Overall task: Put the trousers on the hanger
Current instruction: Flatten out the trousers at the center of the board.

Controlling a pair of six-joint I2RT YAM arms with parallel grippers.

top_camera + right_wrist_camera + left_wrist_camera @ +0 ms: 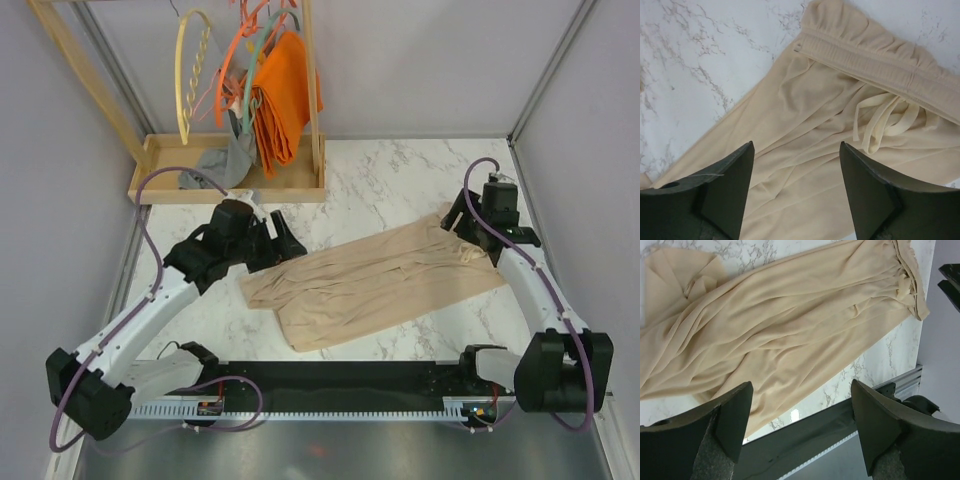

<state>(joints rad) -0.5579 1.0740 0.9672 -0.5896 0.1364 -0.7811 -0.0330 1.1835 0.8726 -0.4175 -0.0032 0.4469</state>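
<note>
The beige trousers lie flat across the marble table, waist at the right, legs to the left. The pale yellow hanger with its twisted bar hangs on the wooden rack at the back left. My left gripper is open and empty, high above the leg ends. My right gripper is open and empty, hovering over the waistband and drawstring. The trousers fill part of the right wrist view.
The wooden rack's tray stands at the back left. On the rack hang orange hangers, a teal hanger and an orange cloth. A small grey garment lies in the tray. A black rail runs along the near edge.
</note>
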